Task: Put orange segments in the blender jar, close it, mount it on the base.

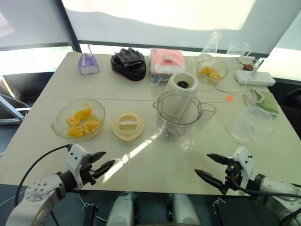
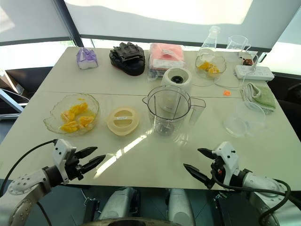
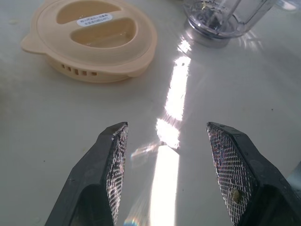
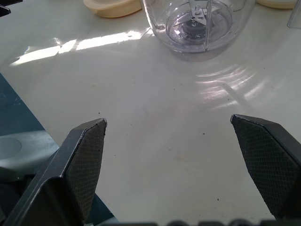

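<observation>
Since orange segments [image 1: 80,123] sit in bowl [image 1: 60,130] far-left on table [image 1: 42,155], left pincer [image 1: 102,163] nearer, released, empty; right pincer [image 1: 210,168] wide open; blender jar [image 1: 178,115] dead ahead between both.

Left gripper [image 1: 104,161] low and forward, fingers parted, empty, right gripper [image 1: 210,168] likewise, fingers spread wide

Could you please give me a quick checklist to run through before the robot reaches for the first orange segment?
1. Left gripper open, holding nothing: ok.
2. Right gripper open, holding nothing: ok.
3. Blender jar upright, mouth uncovered: ok.
4. Lid off the jar, lying beside it on the table: ok.
5. Orange segments waiting in the glass bowl left of the lid: ok.
6. Base free behind the jar: ok.
</observation>
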Tool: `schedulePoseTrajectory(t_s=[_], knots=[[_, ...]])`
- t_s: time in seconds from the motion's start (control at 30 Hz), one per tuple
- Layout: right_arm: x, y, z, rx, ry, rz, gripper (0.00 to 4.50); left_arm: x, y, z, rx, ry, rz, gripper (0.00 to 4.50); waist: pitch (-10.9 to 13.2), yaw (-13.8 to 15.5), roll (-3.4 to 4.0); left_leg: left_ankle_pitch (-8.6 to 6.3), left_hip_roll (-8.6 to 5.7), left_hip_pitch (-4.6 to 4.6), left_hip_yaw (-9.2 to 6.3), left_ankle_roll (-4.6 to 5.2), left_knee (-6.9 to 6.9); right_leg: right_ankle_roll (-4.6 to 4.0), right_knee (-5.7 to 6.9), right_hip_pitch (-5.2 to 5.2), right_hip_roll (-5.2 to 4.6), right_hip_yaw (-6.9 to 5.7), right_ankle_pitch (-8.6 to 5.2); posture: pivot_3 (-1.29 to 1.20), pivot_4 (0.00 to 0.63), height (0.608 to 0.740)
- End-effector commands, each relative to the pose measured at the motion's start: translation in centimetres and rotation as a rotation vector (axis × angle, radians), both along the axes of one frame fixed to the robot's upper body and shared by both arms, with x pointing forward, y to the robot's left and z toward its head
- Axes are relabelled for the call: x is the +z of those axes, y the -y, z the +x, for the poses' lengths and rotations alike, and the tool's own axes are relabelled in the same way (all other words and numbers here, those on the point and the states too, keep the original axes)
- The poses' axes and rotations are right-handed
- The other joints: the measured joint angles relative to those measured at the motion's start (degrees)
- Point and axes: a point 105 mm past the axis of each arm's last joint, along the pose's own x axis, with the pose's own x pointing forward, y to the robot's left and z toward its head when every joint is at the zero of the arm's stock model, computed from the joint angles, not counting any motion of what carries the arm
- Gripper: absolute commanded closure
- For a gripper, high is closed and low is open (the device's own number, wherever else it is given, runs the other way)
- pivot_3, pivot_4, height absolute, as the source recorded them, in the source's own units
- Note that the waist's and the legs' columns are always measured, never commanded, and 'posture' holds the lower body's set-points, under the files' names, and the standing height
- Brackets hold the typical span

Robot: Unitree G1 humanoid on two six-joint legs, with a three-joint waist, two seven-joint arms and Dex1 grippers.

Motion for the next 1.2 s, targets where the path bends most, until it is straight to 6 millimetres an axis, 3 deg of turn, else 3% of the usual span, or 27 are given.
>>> schedulePoseTrajectory(t_s=[0.03,0.53,0.93,1.13,1.2], knots=[[0.9,-0.7,-0.1,0.023,0.037,0.012,0.06,0.9,0.3,0.0,-0.016,0.031,-0.003,1.77,0.0,0.0,0.00,0.00,0.00,0.00,0.00,0.00,0.00,0.00,0.00,-0.01,0.00,0.00,0.00,0.00,0.150,0.740],[1.0,-1.3,0.2,0.059,0.045,0.003,0.06,0.8,0.3,0.2,0.012,0.051,-0.011,1.77,0.0,0.0,-0.01,0.00,0.00,-0.01,0.00,0.00,-0.01,0.00,0.00,-0.05,0.06,-0.01,0.00,0.00,0.150,0.740],[1.1,-1.2,0.3,0.057,0.053,-0.028,0.06,1.5,1.4,1.7,-0.019,0.081,-0.027,1.77,0.0,0.0,-0.02,0.00,0.00,-0.02,0.01,0.00,-0.01,0.00,0.00,0.04,0.08,-0.01,0.00,0.00,0.150,0.740],[3.6,-1.1,0.0,0.089,0.057,-0.016,0.06,4.9,0.9,3.0,-0.090,0.134,-0.004,1.77,0.0,0.1,-0.04,0.01,0.00,-0.02,0.00,0.01,-0.01,-0.01,0.03,0.04,0.10,-0.02,0.01,0.00,0.150,0.740],[6.0,-1.3,0.0,0.126,0.081,0.000,0.06,7.4,-0.7,4.4,-0.096,0.167,0.032,1.77,0.1,0.1,-0.08,0.01,0.00,0.00,0.00,0.01,0.00,-0.01,0.02,0.07,0.11,-0.02,0.01,0.00,0.150,0.740]])
